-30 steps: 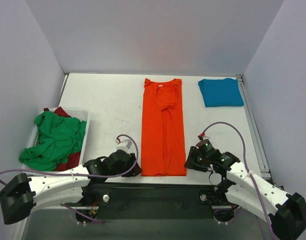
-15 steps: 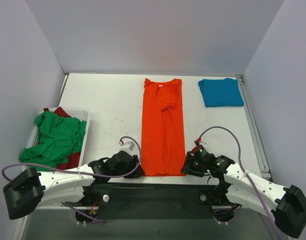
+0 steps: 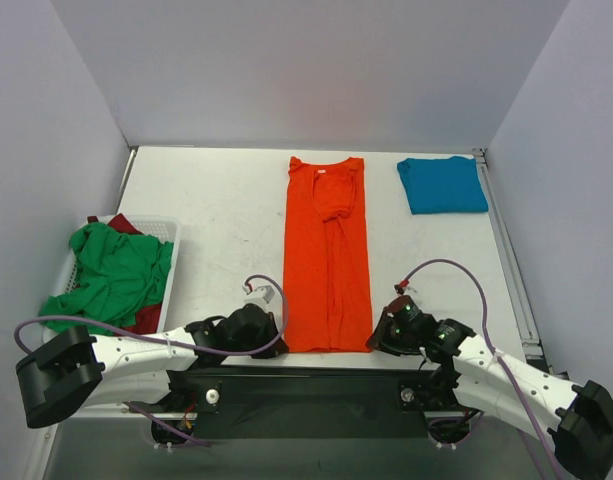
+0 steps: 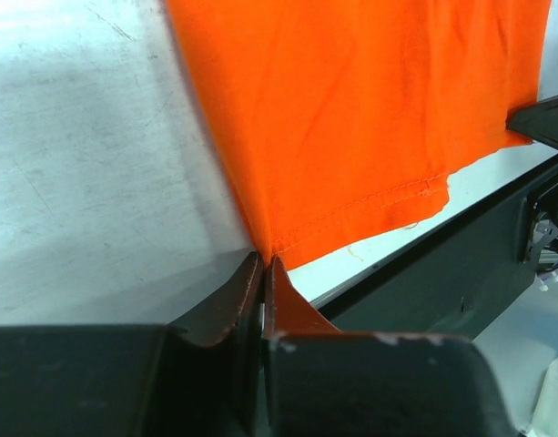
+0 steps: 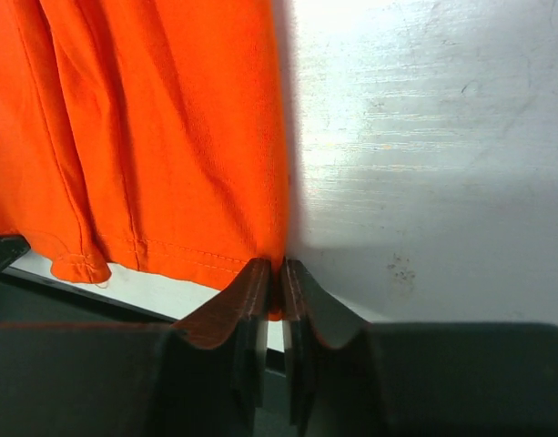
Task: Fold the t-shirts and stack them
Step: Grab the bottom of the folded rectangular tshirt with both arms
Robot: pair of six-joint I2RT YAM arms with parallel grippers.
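Observation:
A bright orange-red t-shirt [image 3: 326,255] lies in a long folded strip down the middle of the table. My left gripper [image 3: 279,340] is shut on its near left hem corner [image 4: 271,248], the cloth pinched between the fingertips. At the near right hem corner [image 5: 277,259] my right gripper [image 3: 374,338] is shut on the cloth as well. A folded teal blue t-shirt [image 3: 441,184] rests at the far right. A green t-shirt [image 3: 111,278] is heaped over a dark red one [image 3: 144,320] in the basket.
The white lattice basket [image 3: 154,225] stands at the left edge of the table. The black base bar [image 3: 306,385] runs along the near edge, just below the hem. A metal rail [image 3: 508,255] borders the table's right side.
Both grippers slid in to the shirt's near hem corners and closed on them. The shirt itself has not shifted.

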